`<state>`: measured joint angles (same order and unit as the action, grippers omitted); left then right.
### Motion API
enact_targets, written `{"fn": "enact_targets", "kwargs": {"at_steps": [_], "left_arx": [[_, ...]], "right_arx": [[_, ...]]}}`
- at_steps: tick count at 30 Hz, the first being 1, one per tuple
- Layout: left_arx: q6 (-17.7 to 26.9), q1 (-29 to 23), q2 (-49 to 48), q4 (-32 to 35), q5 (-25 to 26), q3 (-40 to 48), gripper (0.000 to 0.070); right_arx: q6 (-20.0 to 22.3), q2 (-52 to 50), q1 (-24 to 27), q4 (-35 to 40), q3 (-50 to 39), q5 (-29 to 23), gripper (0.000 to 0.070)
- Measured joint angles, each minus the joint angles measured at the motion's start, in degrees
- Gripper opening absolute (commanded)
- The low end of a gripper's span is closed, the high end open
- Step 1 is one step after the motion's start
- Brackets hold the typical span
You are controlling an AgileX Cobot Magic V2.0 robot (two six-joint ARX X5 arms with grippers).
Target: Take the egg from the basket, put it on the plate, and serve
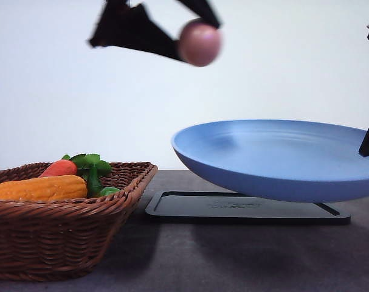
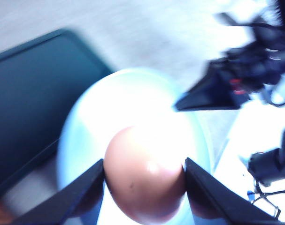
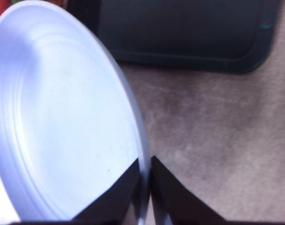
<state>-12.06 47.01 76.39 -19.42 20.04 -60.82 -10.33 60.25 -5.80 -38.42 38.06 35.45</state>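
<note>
The left pincer [image 1: 195, 36] pinches the egg [image 1: 200, 42] between its 2 fingers [image 2: 81, 194], narrowed to the egg's width, high above the near-left edge of the plate [image 1: 275, 155]. The right pincer [image 3: 146, 187] is pressed onto the plate's right rim, holding it tilted in the air over the black tray [image 1: 245, 207]. The basket [image 1: 62, 231] sits on the tabletop [image 1: 233, 255] at the left, holding vegetables.

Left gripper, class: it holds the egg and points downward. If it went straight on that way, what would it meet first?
Most likely the plate. In the left wrist view the left gripper and its egg sit directly over the plate's pale inside, which the right gripper holds up above the black tray. Depth is unclear.
</note>
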Motion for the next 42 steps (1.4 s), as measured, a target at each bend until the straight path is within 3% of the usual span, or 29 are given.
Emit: {"fn": "enact_targets", "kwargs": {"at_steps": [8, 12, 18, 23, 25, 35, 42], "left_arx": [[11.14, 6.02, 8.75, 0.37, -9.81, 0.0, 0.0216], [14.15, 6.95, 11.3, 0.39, -11.12, 0.0, 0.0218], [14.89, 7.14, 12.25, 0.41, -11.11, 0.0, 0.0235], [14.96, 7.14, 12.25, 0.39, -11.11, 0.0, 0.0367], [14.94, 7.14, 12.25, 0.11, -11.11, -0.14, 0.0384], [15.09, 7.14, 10.9, -10.74, -11.13, -8.62, 0.0384], [15.41, 6.39, 2.25, -13.43, -11.14, -10.27, 0.0376]], "right_arx": [[0.0, 0.0, -1.3, -0.85, 0.0, 0.25, 0.0], [0.01, 0.0, -1.68, -1.37, 0.0, 0.27, 0.0], [0.0, 0.0, -1.71, -1.64, -0.02, -0.14, 0.0], [0.0, 0.02, -1.71, -1.68, -0.02, -0.14, 0.0], [0.0, 0.31, -1.71, -1.68, -0.02, -0.1, 0.0], [0.0, 9.04, -1.66, 0.06, -0.02, -0.03, 0.0], [0.08, 19.0, 0.85, 1.99, 5.44, 2.23, 0.0]]}}
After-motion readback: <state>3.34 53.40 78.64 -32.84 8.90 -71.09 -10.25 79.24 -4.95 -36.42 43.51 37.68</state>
